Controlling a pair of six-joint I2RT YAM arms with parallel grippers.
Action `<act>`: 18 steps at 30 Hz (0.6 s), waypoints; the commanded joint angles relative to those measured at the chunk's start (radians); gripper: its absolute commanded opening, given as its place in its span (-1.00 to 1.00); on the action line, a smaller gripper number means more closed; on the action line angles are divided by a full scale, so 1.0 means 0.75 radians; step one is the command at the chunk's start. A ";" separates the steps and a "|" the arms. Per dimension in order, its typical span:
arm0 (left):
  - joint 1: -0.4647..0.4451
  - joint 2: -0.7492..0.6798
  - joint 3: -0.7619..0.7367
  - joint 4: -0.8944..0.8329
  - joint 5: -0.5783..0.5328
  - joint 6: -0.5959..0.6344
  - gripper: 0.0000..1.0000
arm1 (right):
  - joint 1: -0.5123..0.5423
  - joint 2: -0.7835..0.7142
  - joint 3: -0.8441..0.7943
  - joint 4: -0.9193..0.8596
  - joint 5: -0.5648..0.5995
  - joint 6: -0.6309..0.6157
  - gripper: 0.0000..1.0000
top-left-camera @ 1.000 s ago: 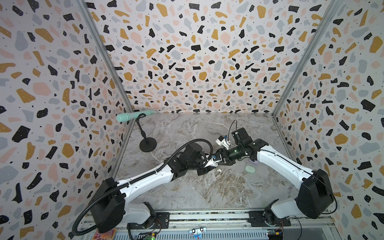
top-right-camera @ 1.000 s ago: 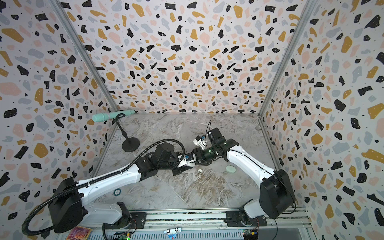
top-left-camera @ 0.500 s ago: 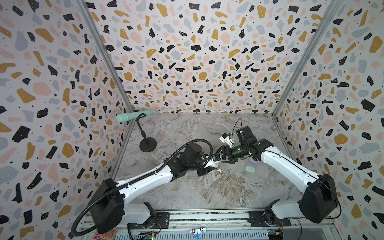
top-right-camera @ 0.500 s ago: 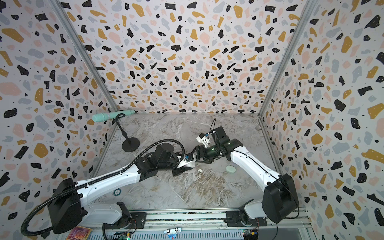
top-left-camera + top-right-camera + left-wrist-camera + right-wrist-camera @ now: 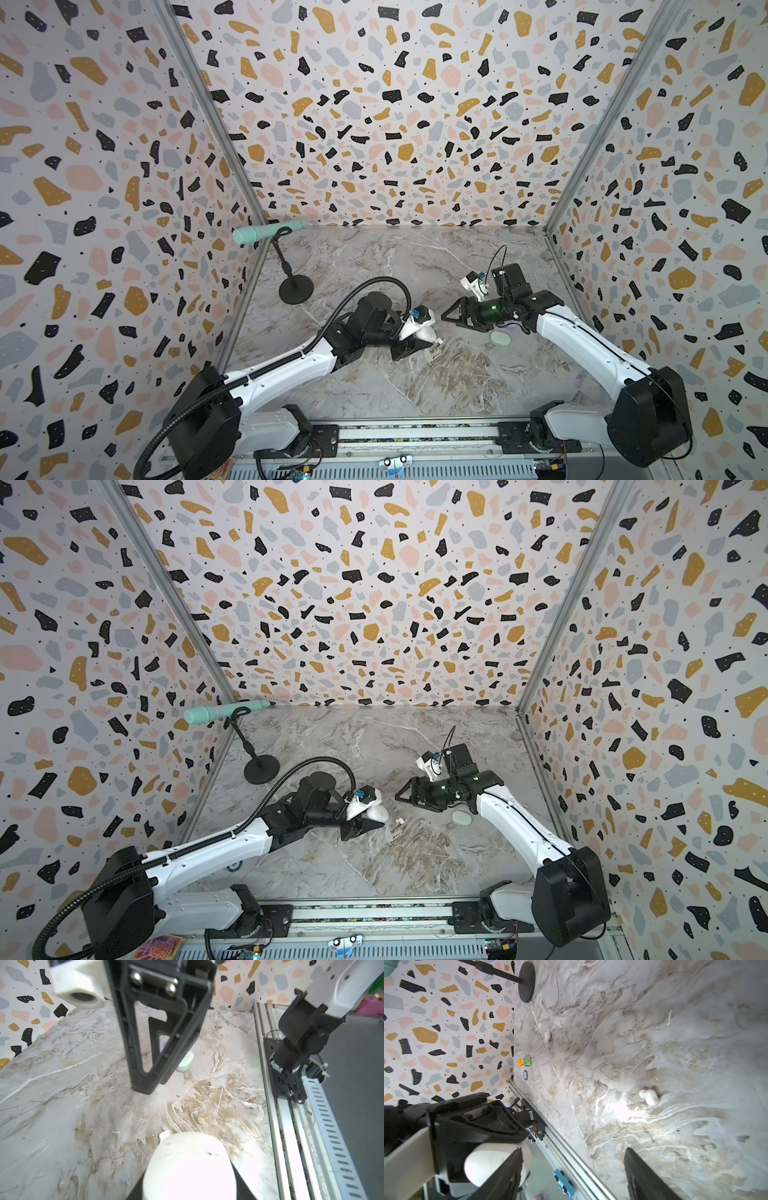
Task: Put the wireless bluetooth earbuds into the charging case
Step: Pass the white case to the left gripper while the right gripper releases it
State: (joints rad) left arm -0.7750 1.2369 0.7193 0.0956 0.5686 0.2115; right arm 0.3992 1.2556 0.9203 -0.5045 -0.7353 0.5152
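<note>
My left gripper [image 5: 419,341] [image 5: 189,1188] is shut on a white pebble-shaped charging case [image 5: 424,332] [image 5: 377,812] [image 5: 189,1165], held well above the marble table. One white earbud [image 5: 439,340] [image 5: 400,820] [image 5: 649,1096] lies on the table just right of the case, and its tip [image 5: 164,1135] peeks past the case. A second white earbud [image 5: 547,1036] lies farther off toward the left wall. My right gripper [image 5: 446,318] [image 5: 399,798] [image 5: 575,1178] hovers open and empty, a short way right of the case.
A mint-green case [image 5: 500,338] [image 5: 461,818] [image 5: 186,1061] lies under the right arm's wrist. A black microphone stand [image 5: 296,291] with a mint microphone [image 5: 266,232] stands back left. A small orange-green toy [image 5: 524,1061] sits by the left wall. The metal rail [image 5: 415,432] runs along the front edge.
My right gripper has drawn back to the right, away from the held case, and its jaws have spread wider. The left gripper and case have turned and shifted a little.
</note>
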 commanded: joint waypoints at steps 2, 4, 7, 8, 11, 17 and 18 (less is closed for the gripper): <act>0.048 -0.019 -0.030 0.292 0.198 -0.174 -0.86 | 0.011 -0.147 -0.014 0.037 0.127 -0.193 0.58; 0.056 -0.006 -0.019 0.292 0.227 -0.172 -0.86 | 0.042 -0.219 -0.019 0.068 0.162 -0.267 0.59; 0.062 0.015 -0.027 0.345 0.288 -0.210 -0.86 | 0.213 -0.318 -0.001 0.088 0.347 -0.390 0.60; 0.063 0.022 -0.031 0.361 0.303 -0.222 -0.86 | 0.273 -0.338 0.006 0.092 0.401 -0.428 0.61; 0.062 0.039 -0.033 0.392 0.344 -0.255 -0.86 | 0.414 -0.383 0.002 0.115 0.546 -0.492 0.62; 0.062 0.036 -0.037 0.392 0.356 -0.252 -0.86 | 0.463 -0.380 0.005 0.144 0.576 -0.530 0.62; 0.062 0.036 -0.037 0.392 0.359 -0.250 -0.86 | 0.468 -0.373 0.008 0.145 0.582 -0.532 0.62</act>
State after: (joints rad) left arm -0.7338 1.2648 0.6979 0.3229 0.7959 0.0368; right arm 0.7406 0.9718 0.9016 -0.4137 -0.3553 0.1581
